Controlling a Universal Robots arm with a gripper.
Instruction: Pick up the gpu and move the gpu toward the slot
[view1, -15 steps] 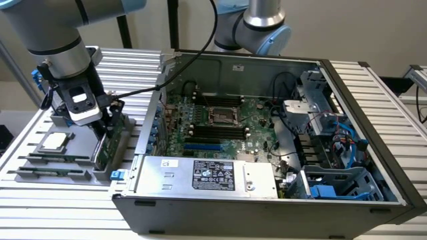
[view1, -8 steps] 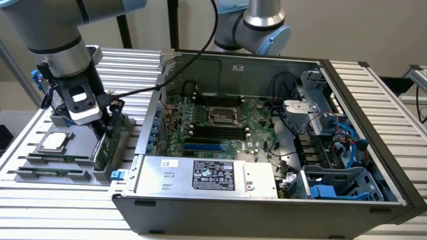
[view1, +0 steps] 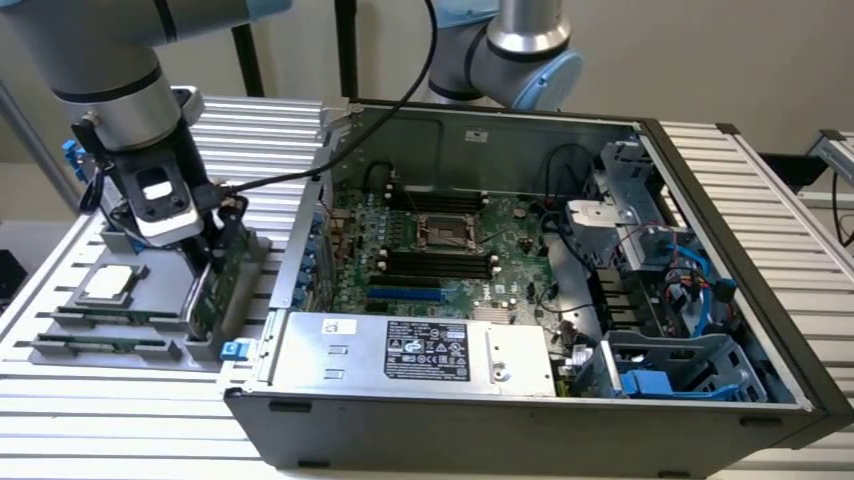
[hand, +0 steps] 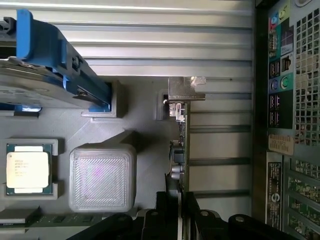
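Thin flat green gpu (view1: 210, 295), silver-bracketed, upright

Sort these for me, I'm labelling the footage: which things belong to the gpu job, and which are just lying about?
Job: gpu, upright in the tray; gripper, at the gpu; blue slot in the case.
Lying about: cpu; memory sticks; hard drive.

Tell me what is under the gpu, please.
The gpu stands on edge in a slot of the grey holder, which lies beneath it on the ribbed table. Its lower edge is hidden inside the slot, and the gripper, closed on its upper edge, covers that part.
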